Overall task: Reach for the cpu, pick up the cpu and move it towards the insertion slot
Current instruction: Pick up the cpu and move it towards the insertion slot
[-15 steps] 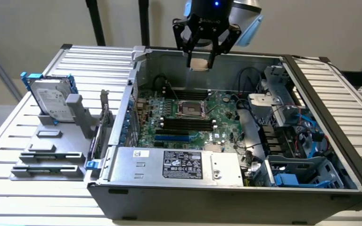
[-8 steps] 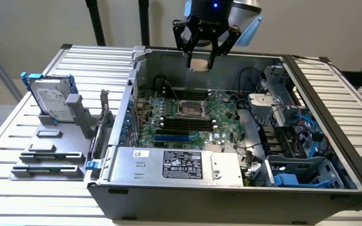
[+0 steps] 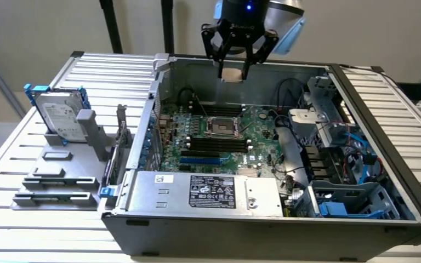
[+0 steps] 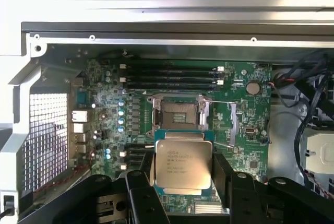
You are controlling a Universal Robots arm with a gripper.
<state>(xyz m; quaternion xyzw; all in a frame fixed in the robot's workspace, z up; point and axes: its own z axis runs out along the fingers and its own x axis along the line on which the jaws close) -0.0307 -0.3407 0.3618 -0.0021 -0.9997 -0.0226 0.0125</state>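
gripper [image 3: 232,67]: black, slim angled linkage fingers | housing: black, a small blue light glowing on it | wrist: grey metallic with a light-blue panel | fingers [image 4: 140,195] in wrist view: matt black, chunky, round holes at the joints

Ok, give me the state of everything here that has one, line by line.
gripper: shut on the cpu, raised above the open case
cpu: held flat between the fingers, silvery top facing the wrist camera, off the board
insertion slot: open, dark centre empty
computer case: lying on its side, side panel off
hard drive: upright in a grey stand outside the case
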